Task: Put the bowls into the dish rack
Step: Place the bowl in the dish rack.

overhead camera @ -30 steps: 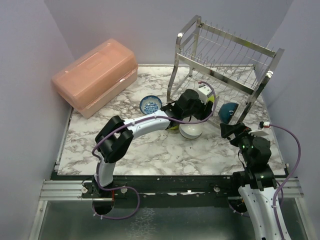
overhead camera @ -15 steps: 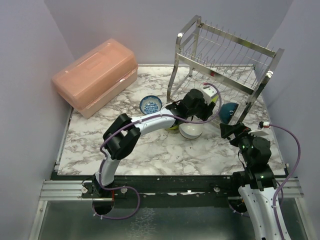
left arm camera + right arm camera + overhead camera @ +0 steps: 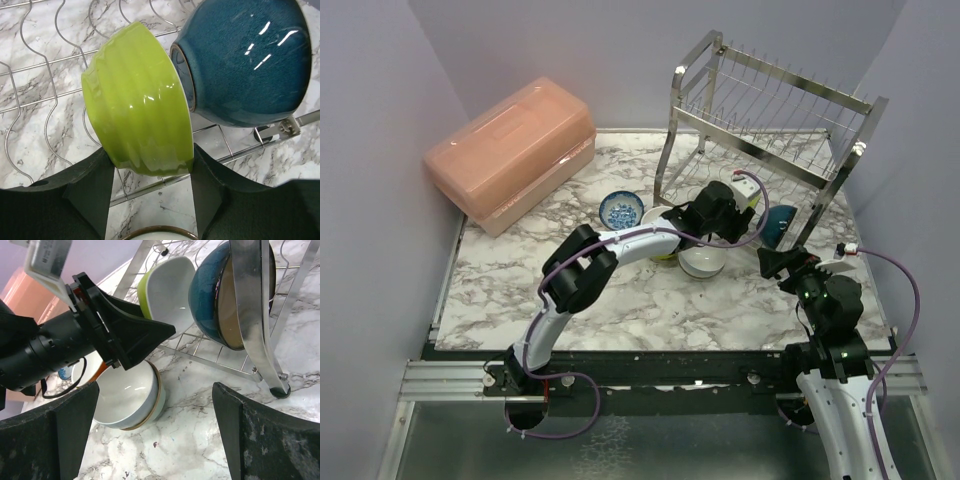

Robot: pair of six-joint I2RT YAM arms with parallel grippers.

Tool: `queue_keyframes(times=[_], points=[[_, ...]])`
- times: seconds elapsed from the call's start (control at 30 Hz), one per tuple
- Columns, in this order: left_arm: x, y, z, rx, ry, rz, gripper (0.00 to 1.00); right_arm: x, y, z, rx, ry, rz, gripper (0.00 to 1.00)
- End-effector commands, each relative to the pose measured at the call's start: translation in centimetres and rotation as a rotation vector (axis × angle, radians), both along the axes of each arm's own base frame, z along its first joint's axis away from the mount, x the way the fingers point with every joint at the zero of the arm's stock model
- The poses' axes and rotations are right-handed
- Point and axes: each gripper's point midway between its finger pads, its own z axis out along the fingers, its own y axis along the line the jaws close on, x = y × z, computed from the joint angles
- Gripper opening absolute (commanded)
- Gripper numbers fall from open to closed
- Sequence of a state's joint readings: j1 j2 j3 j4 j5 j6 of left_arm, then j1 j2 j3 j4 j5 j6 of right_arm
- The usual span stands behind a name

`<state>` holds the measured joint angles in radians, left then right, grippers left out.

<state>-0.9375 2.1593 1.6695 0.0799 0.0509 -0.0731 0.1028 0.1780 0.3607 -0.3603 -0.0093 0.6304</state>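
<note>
In dish rack (image 3: 757, 138), count two: left gripper (image 3: 152, 152) pinches lime bowl (image 3: 140, 100), teal bowl (image 3: 240, 60) at its 3 o'clock; right gripper (image 3: 155, 390) spread, empty.

Marble-patterned table (image 3: 520, 280), white with grey veins. Carries a pink lidded box (image 3: 510, 150) at the far left and a steel dish rack (image 3: 767, 144) at the far right. Also bears a blue-and-white patterned bowl (image 3: 620, 210) near the rack's left leg and a white bowl (image 3: 701, 262), upright, just in front of the rack.
</note>
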Motion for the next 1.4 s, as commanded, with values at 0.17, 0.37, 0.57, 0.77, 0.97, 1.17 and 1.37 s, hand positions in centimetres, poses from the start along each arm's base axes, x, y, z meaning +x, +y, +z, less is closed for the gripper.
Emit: queue_keyframes(times=[0.17, 0.37, 0.57, 0.77, 0.97, 1.17, 1.37], points=[[1.2, -1.0, -0.2, -0.006, -0.05, 0.002, 0.0, -0.1, 0.3, 1.1, -0.014, -0.044, 0.024, 1.0], [1.7, -1.5, -1.0, -0.007, -0.043, 0.011, 0.0, -0.1, 0.3, 1.2, -0.014, -0.047, 0.027, 1.0], [2.0, -2.2, -1.2, -0.025, -0.028, 0.01, 0.0, -0.1, 0.3, 1.1, -0.015, -0.046, 0.028, 1.0], [1.9, -2.0, -0.7, -0.028, -0.031, 0.01, 0.08, -0.1, 0.4, 1.2, -0.015, -0.048, 0.029, 1.0], [1.8, -1.8, 0.0, -0.023, -0.055, 0.002, 0.39, -0.1, 0.3, 1.2, -0.016, -0.045, 0.025, 1.0], [2.5, -1.0, 1.0, -0.014, -0.091, 0.047, 0.69, -0.1, 0.2, 1.1, -0.017, -0.041, 0.021, 1.0], [2.8, 0.1, 2.7, -0.032, -0.121, 0.095, 0.82, -0.1, 0.2, 1.1, -0.017, -0.039, 0.02, 1.0]])
